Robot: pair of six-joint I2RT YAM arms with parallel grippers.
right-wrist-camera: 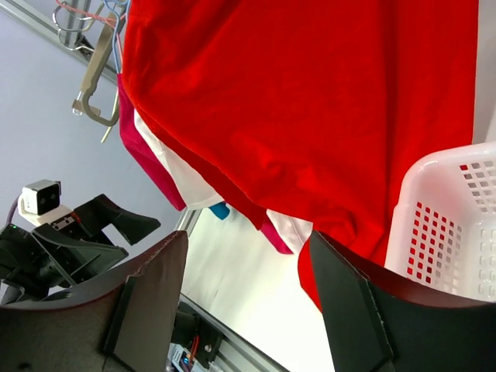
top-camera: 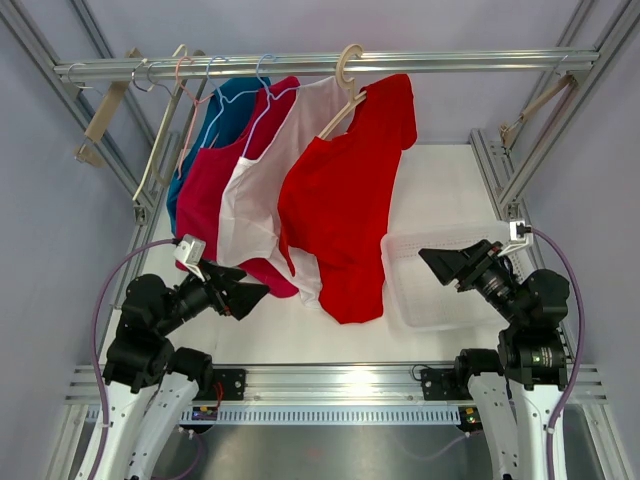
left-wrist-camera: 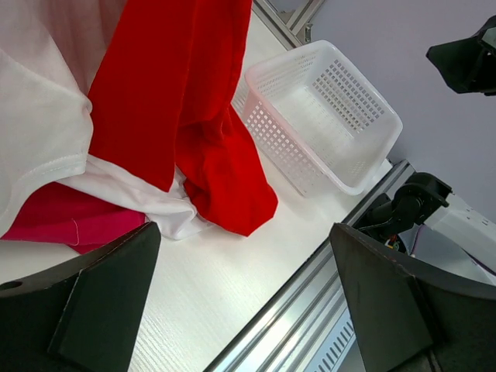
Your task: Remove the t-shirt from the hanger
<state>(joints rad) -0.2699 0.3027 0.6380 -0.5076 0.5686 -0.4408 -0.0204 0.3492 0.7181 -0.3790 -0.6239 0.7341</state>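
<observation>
A red t-shirt [top-camera: 345,200] hangs on a cream hanger [top-camera: 346,85] near the middle of the rail [top-camera: 330,66]; its hem reaches the white table. It fills the top of the right wrist view [right-wrist-camera: 310,101] and shows in the left wrist view [left-wrist-camera: 186,101]. My left gripper [top-camera: 245,297] is open and empty, low at the left, near the hanging hems. My right gripper [top-camera: 450,265] is open and empty, over the white basket [top-camera: 440,285], to the right of the red shirt.
White [top-camera: 255,190], magenta [top-camera: 210,190] and blue [top-camera: 222,110] shirts hang to the left of the red one. Spare hangers [top-camera: 165,120] hang at the rail's left end. Aluminium frame posts [top-camera: 540,130] stand at both sides.
</observation>
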